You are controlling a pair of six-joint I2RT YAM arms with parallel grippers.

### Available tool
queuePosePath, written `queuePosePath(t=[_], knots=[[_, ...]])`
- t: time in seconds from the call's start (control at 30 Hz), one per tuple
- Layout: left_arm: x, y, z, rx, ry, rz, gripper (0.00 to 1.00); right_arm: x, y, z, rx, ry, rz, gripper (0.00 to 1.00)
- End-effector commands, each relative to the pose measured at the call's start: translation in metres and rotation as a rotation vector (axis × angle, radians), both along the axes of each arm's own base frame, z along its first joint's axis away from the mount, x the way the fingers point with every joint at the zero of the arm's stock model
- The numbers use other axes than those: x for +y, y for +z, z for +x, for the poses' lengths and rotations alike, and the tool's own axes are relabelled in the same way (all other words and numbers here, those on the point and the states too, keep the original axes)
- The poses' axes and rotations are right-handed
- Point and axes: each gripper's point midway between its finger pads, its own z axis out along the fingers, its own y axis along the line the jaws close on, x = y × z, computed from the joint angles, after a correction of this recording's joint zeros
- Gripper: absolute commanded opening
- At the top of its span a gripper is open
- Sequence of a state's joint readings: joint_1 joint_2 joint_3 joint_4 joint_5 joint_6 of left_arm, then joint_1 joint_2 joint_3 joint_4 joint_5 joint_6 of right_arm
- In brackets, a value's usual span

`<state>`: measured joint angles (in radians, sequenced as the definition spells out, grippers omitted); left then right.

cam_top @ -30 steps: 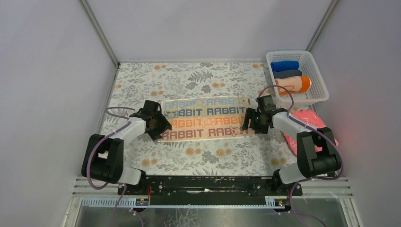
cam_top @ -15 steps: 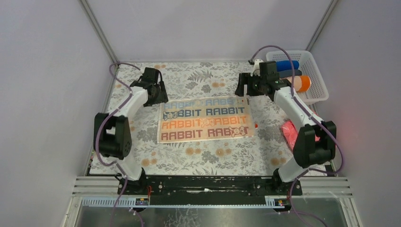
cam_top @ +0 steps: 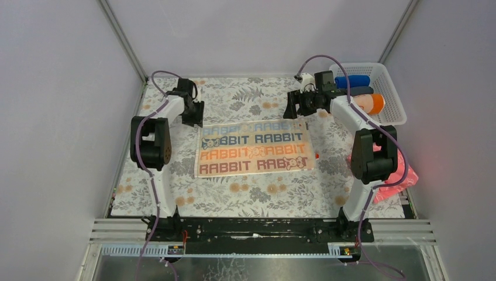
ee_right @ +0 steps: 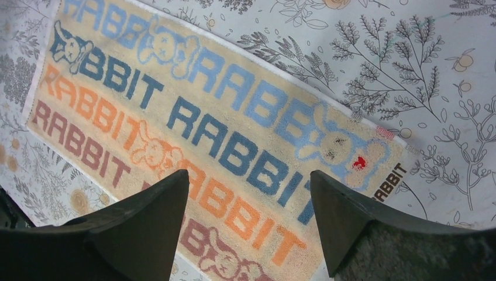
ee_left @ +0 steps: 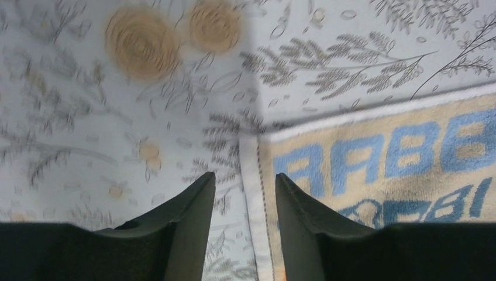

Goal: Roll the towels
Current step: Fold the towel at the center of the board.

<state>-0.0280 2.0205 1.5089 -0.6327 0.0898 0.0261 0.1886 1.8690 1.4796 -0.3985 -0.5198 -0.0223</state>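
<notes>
At the near edge, both arms are reaching away from their bases across the flowered surface (cam_top: 251,196). A pink cloth (cam_top: 393,188) is lying crumpled at the right, partly hidden behind the right arm.

The rabbit towel (cam_top: 254,147) is lying spread flat in the middle of the surface. Its long sides are running left to right, and its rows of blue, orange and red lettering are facing up.

The left hand (ee_left: 244,175) is sitting at the towel's far left corner. Its two fingers (ee_left: 193,211) are standing a little apart and gripping nothing, with the towel's white left hem showing in the gap between them. One finger is over the bare surface and the other over the towel. Whether the tips are touching the cloth cannot be told.

The right hand (ee_right: 248,174) is hanging over the far right end of the towel. It is raised enough that its camera is taking in most of the lettering. Its fingers are spread wide and holding nothing.

At the far right corner a white basket (cam_top: 391,82) is standing on the surface. Three rolls are lying side by side in it. The orange towel (cam_top: 373,103), already rolled, is lying nearest. A grey roll (cam_top: 360,91) is lying behind it, and a blue roll (cam_top: 352,81) is lying farthest back.
</notes>
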Motion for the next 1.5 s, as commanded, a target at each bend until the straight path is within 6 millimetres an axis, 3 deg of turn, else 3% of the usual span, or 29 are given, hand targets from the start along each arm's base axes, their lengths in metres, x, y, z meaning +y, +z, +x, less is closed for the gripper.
queuePosePath(t=[0.0, 0.2, 0.43, 0.67, 0.87, 1.1, 1.47], knots=[[-0.007, -0.011, 0.012, 0.019, -0.127, -0.032, 0.40, 0.001, 0.006, 0.002, -0.055, 0.059, -0.003, 0.82], [-0.003, -0.031, 0.017, 0.062, -0.127, -0.017, 0.38, -0.004, -0.008, 0.000, -0.041, 0.058, -0.041, 0.82], [-0.002, -0.056, 0.001, 0.158, -0.129, -0.009, 0.32, -0.027, -0.022, 0.006, -0.065, 0.039, -0.179, 0.82], [-0.008, -0.059, -0.012, 0.196, -0.148, -0.020, 0.30, -0.046, -0.033, 0.020, -0.076, 0.084, -0.277, 0.82], [-0.004, -0.060, -0.015, 0.211, -0.144, 0.006, 0.13, -0.055, -0.052, 0.029, -0.057, 0.116, -0.317, 0.79], [0.000, -0.057, -0.012, 0.204, -0.139, 0.030, 0.04, -0.068, -0.066, 0.045, -0.037, 0.152, -0.355, 0.74], [0.004, -0.058, -0.011, 0.206, -0.133, 0.057, 0.01, -0.077, -0.086, 0.062, -0.004, 0.174, -0.398, 0.62]])
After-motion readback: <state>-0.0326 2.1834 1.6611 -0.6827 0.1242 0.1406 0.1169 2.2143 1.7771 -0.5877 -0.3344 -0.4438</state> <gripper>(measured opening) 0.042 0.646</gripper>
